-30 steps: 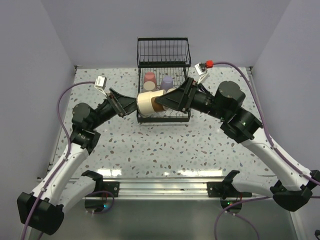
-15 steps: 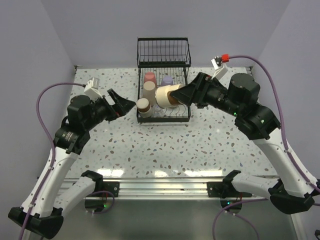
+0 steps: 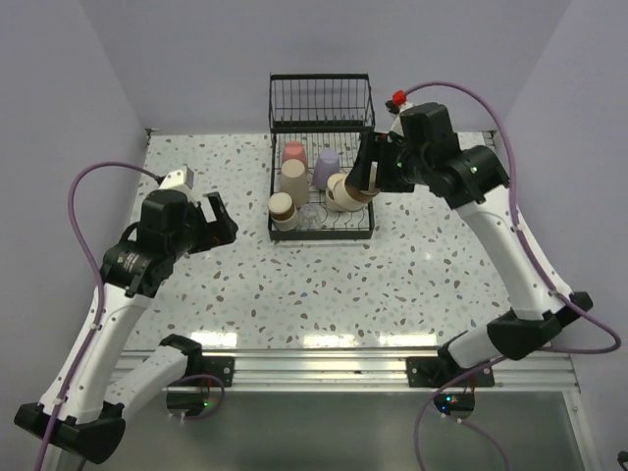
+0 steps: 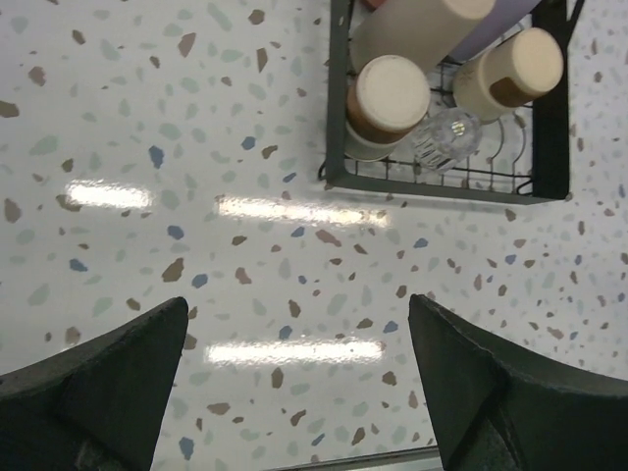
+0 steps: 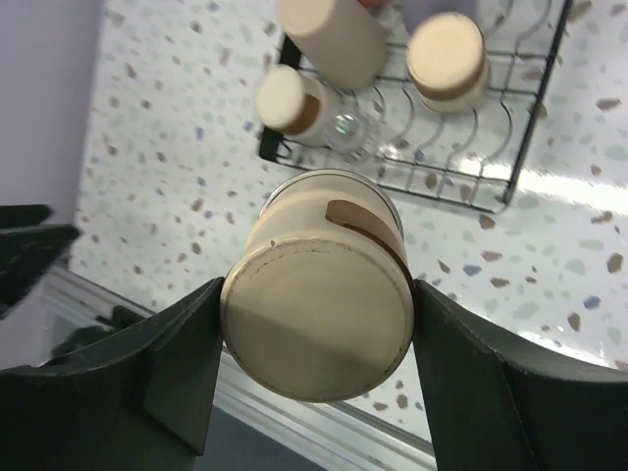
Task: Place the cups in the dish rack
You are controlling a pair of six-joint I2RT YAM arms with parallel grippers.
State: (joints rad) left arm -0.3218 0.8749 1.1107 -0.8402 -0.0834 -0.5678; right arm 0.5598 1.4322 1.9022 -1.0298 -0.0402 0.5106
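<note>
The black wire dish rack stands at the table's far middle, with its upright basket behind. In its tray stand a coral-pink cup, a lavender cup, a beige cup, a brown cup, a clear cup and another brown cup. My right gripper hangs over the rack's right side. It is shut on a brown cup with a cream base, the base facing the wrist camera. My left gripper is open and empty, left of the rack above the table.
The terrazzo table is walled at the back and on both sides. A metal rail runs along the near edge. Purple cables loop from both wrists. In the left wrist view the rack's front rim lies at the upper right.
My left gripper has drawn back left from the rack, open. My right gripper has carried the brown cup from the rack's front to over its right side and turned downward.
</note>
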